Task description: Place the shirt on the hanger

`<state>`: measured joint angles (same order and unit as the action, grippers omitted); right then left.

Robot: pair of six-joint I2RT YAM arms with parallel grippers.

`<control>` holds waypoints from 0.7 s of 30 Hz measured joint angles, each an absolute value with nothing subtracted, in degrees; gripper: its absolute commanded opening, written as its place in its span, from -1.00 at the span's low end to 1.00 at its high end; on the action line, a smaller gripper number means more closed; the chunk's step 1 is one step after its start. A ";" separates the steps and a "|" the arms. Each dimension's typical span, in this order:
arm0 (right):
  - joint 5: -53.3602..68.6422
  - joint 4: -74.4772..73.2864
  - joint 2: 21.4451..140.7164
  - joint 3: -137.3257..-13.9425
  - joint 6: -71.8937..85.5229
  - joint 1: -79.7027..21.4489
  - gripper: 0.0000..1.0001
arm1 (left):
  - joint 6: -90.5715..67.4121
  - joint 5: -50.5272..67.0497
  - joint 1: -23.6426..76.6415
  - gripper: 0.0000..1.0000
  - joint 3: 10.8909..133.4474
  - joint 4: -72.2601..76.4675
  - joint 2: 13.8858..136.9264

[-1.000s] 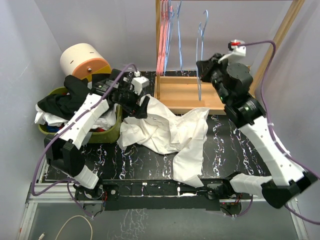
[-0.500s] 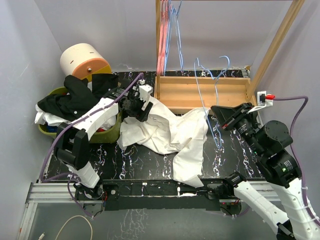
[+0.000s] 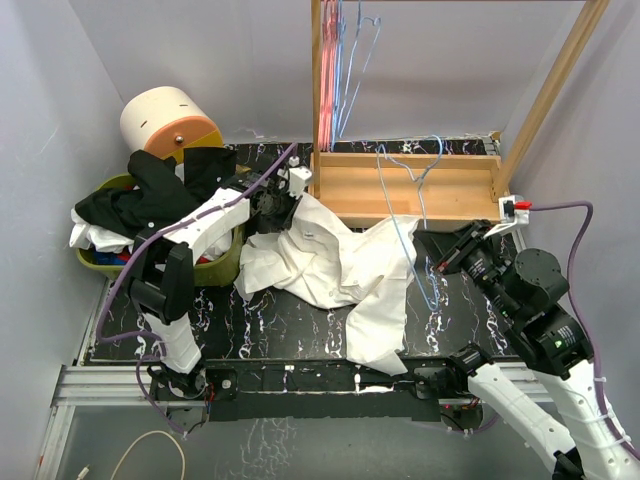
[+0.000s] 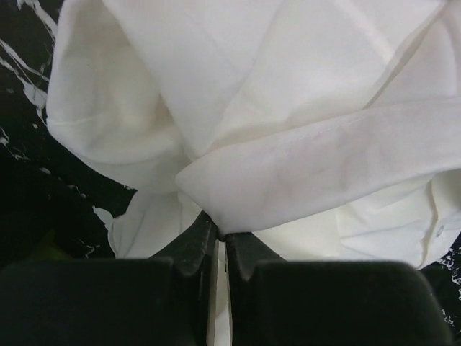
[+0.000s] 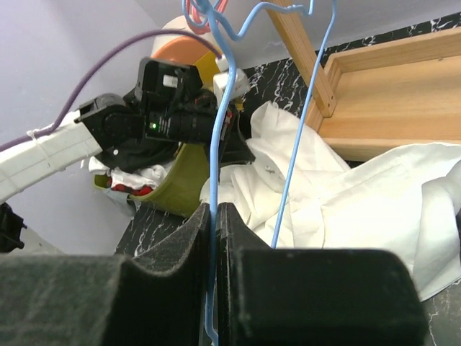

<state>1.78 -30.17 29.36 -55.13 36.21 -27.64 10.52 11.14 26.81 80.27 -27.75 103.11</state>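
The white shirt (image 3: 340, 260) lies crumpled on the black marble table, from beside the basket to the middle. My left gripper (image 3: 285, 205) is at the shirt's far left corner, shut on a fold of its fabric; the left wrist view shows the fingertips (image 4: 220, 234) pinching a white edge of the shirt (image 4: 288, 144). My right gripper (image 3: 447, 262) is shut on the light-blue wire hanger (image 3: 404, 230), which hangs over the shirt's right side and the wooden tray's front edge. In the right wrist view the hanger's wire (image 5: 213, 166) runs between the closed jaws of that gripper (image 5: 214, 205).
A green basket (image 3: 225, 262) with a black garment (image 3: 150, 195) and other clothes stands at the left. A wooden tray (image 3: 400, 185) and rack posts (image 3: 550, 90) stand at the back, with pink and blue hangers (image 3: 325, 90) hanging there. A round cream and orange drum (image 3: 165, 120) sits at the back left.
My left gripper has shut on the shirt's edge after standing open. My right arm brought the hanger down from the rack and now holds it over the shirt's right side.
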 measured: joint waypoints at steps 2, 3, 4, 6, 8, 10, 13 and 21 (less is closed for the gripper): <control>2.55 -30.22 27.97 -54.02 36.80 -27.64 -0.85 | 10.57 11.27 27.57 -1.00 82.46 -28.38 103.13; 2.98 -30.41 27.22 -53.34 37.23 -27.64 -0.85 | 10.68 11.40 28.12 -1.00 83.88 -28.73 103.13; 3.79 -30.48 26.20 -52.31 37.80 -27.64 -0.85 | 10.76 11.53 28.80 -1.00 85.49 -28.97 103.13; 6.00 -31.22 23.86 -50.28 38.96 -27.64 -0.85 | 10.87 11.70 30.35 -0.89 89.03 -29.67 103.18; 8.38 -32.88 22.31 -49.69 39.92 -27.64 -0.85 | 10.81 11.88 31.66 -0.72 92.55 -30.44 103.50; 10.63 -33.23 21.41 -49.69 40.88 -27.64 -0.85 | 10.61 12.16 32.80 -0.57 95.92 -30.92 104.12; 14.06 -33.71 20.12 -49.69 42.89 -27.64 -0.85 | 10.24 12.43 33.52 -0.47 98.39 -31.33 104.92; 16.73 -37.65 15.70 -49.74 45.65 -27.64 -0.85 | 7.94 10.90 33.15 -0.45 100.53 -31.94 110.13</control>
<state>16.73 -37.65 15.70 -49.74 45.65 -27.64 7.94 10.90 33.15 100.53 -31.94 110.13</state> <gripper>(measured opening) 0.087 0.258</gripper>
